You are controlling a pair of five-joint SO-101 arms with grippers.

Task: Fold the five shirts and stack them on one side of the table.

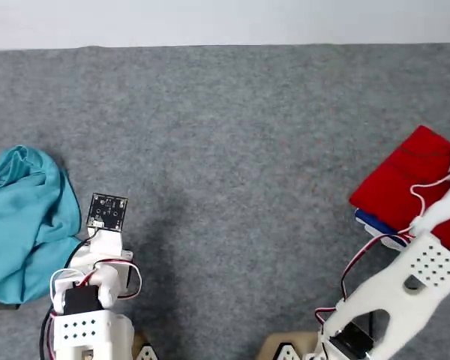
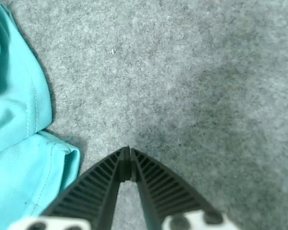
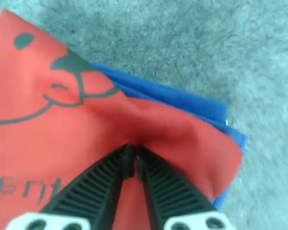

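The gray fuzzy tabletop [image 1: 232, 127] takes up most of the space. A teal shirt [image 1: 21, 225] lies in a messy heap at one side edge of the tabletop, not folded. At the other side edge, well apart from it, a red shirt [image 1: 403, 180] lies folded flat. It has an animal face drawn on it in dark lines. The red shirt sits on top of a folded blue shirt [image 3: 182, 98], and the blue one peeks out along one edge and at a corner. The white right arm [image 1: 405, 292] reaches over this little stack. The white left arm [image 1: 90, 300] sits near the teal shirt. The left jaws are closed with their tips together and hold nothing. They point at bare tabletop just beside the teal shirt. The right jaws are closed too, and their tips touch a crease in the red shirt. It is not clear if any cloth is pinched between them.
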